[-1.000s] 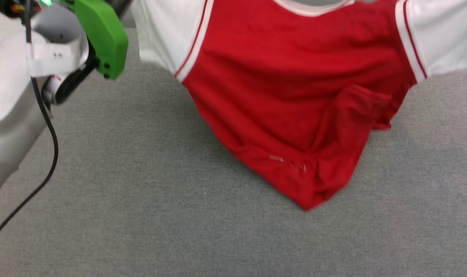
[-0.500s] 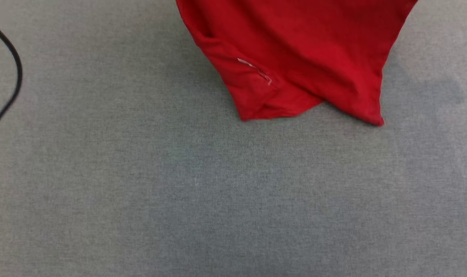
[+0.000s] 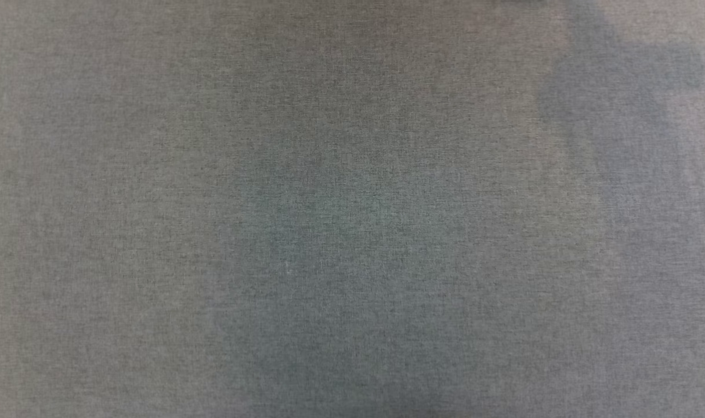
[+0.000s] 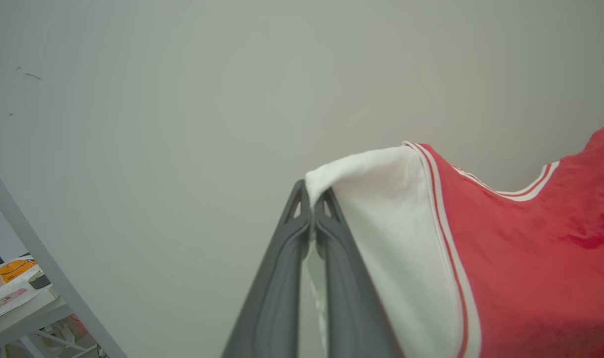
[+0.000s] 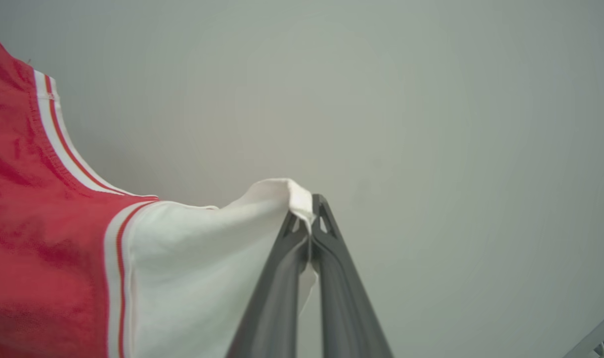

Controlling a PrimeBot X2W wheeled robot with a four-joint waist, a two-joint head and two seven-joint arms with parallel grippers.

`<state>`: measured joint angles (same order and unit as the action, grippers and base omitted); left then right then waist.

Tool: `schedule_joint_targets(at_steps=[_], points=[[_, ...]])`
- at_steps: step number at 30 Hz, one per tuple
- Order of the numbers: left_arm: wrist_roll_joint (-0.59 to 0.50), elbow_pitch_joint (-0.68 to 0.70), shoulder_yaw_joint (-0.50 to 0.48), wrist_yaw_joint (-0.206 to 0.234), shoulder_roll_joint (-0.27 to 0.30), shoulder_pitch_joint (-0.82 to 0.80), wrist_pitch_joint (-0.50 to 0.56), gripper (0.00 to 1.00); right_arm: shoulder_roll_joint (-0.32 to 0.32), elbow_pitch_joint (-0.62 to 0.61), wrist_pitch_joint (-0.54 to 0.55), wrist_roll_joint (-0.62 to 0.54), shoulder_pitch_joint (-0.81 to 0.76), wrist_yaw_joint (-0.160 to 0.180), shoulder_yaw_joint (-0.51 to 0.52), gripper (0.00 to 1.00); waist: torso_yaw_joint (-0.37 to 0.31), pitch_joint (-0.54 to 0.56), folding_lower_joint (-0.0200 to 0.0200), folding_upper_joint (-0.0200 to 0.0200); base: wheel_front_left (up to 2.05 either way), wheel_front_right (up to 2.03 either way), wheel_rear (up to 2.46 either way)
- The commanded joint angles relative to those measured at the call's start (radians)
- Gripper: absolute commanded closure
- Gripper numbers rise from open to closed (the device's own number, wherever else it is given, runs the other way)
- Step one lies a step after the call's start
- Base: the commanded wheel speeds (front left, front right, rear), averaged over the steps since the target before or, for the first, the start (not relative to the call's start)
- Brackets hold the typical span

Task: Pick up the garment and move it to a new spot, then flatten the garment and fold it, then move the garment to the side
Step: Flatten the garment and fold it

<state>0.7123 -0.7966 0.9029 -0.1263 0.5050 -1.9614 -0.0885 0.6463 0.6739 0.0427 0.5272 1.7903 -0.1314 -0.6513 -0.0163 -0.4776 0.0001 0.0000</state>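
Holds the garment [image 4: 520,258] before a pale wall [image 4: 182,99]. Pinches one white sleeve [image 4: 381,223] in the left gripper [image 4: 311,211], fingers pressed together, red body toward 4 o'clock. Pinches the other sleeve [image 5: 192,258] likewise in the right gripper [image 5: 309,219], red body toward 8 o'clock. Sees a grey fabric surface [image 3: 352,232] from the head.

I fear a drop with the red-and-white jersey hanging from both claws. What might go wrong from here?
Each of the left claw and right claw pinches only a white sleeve tip of the red jersey T-shirt, so it may slip free. The red body sags between them and may land creased.
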Motion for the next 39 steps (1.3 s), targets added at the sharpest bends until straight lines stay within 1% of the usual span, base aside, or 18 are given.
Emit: schedule_joint_targets(at_steps=[1,7,13,20,28,33,39], points=[[0.003,-0.016,0.001,-0.003,-0.012,-0.031,-0.015,1.00,-0.009,0.023,-0.016,-0.010,0.040,0.001,-0.011,1.00,0.004,-0.005,-0.0001,0.0000,0.00,0.00,0.00],[0.043,-0.039,0.049,-0.004,-0.030,-0.066,-0.033,1.00,-0.044,0.124,-0.057,-0.012,0.139,0.001,-0.066,1.00,0.008,-0.039,-0.0001,0.0000,0.00,0.00,0.00],[0.105,-0.057,0.103,-0.004,-0.029,-0.014,-0.065,1.00,-0.068,0.189,-0.105,0.026,0.116,0.001,-0.145,1.00,0.004,-0.075,-0.0001,0.0000,0.00,0.00,0.00],[0.174,-0.071,0.170,-0.004,-0.019,0.124,-0.121,1.00,-0.073,0.222,-0.172,0.105,-0.015,0.001,-0.225,1.00,0.000,-0.078,-0.0001,0.0000,0.00,0.00,0.00],[0.232,-0.055,0.212,-0.004,0.000,0.333,-0.166,1.00,-0.090,0.209,-0.251,0.204,-0.197,0.001,-0.297,1.00,0.010,-0.018,-0.0001,0.0000,0.00,0.00,0.00],[0.234,-0.023,0.197,-0.004,0.009,0.474,-0.172,1.00,-0.087,0.178,-0.281,0.243,-0.324,0.001,-0.342,1.00,0.019,0.037,-0.0001,0.0000,0.00,0.00,0.00],[0.221,0.079,0.125,0.020,0.027,0.705,-0.173,1.00,-0.062,0.128,-0.299,0.288,-0.504,0.001,-0.367,1.00,0.024,0.108,-0.0001,0.0000,0.00,0.00,0.00]])
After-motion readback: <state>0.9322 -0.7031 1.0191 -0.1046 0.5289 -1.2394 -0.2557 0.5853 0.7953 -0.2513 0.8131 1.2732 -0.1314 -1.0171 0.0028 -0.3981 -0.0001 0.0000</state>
